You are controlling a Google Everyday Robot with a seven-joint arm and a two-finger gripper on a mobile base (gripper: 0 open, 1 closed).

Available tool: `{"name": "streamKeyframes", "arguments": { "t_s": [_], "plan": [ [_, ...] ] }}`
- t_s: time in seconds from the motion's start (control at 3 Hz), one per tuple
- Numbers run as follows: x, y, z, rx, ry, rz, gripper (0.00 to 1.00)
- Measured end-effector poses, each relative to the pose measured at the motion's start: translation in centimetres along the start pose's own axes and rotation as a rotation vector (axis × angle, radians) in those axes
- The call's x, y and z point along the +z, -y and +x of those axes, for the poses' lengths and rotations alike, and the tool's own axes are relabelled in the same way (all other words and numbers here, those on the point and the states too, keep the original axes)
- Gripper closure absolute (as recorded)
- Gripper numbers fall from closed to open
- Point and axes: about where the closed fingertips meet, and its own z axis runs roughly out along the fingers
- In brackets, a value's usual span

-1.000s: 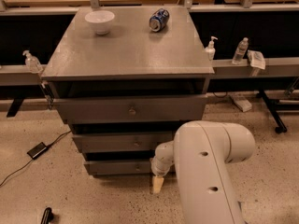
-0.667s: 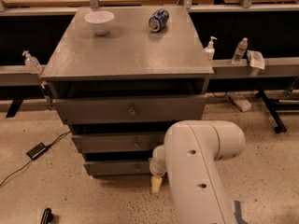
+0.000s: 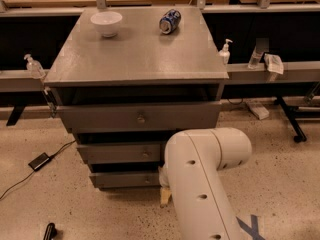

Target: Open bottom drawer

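The grey cabinet has three drawers. The bottom drawer is the lowest, a slim flat grey front; its centre knob is just left of my arm. The middle drawer and the taller top drawer sit above it. My gripper is low at the right part of the bottom drawer's front, mostly hidden behind my white arm. Only a pale tip shows near the floor.
A white bowl and a blue can lying on its side are on the cabinet top. Sanitiser bottles stand on side rails. A black adapter and cable lie on the floor at left. A black table leg is at right.
My arm has shifted left across the view, covering more of the bottom drawer's right side. The drawers have not visibly moved.
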Motion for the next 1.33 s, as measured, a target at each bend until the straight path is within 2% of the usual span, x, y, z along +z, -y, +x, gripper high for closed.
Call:
{"name": "streamKeyframes", "arguments": {
  "t_s": [0.67, 1.0, 1.33],
  "plan": [
    [2.3, 1.8, 0.6, 0.026, 0.011, 0.046, 0.0],
    [4.1, 2.9, 0.9, 0.05, 0.011, 0.042, 0.02],
    [5.3, 3.8, 1.2, 0.066, 0.01, 0.03, 0.25]
  ]
}}
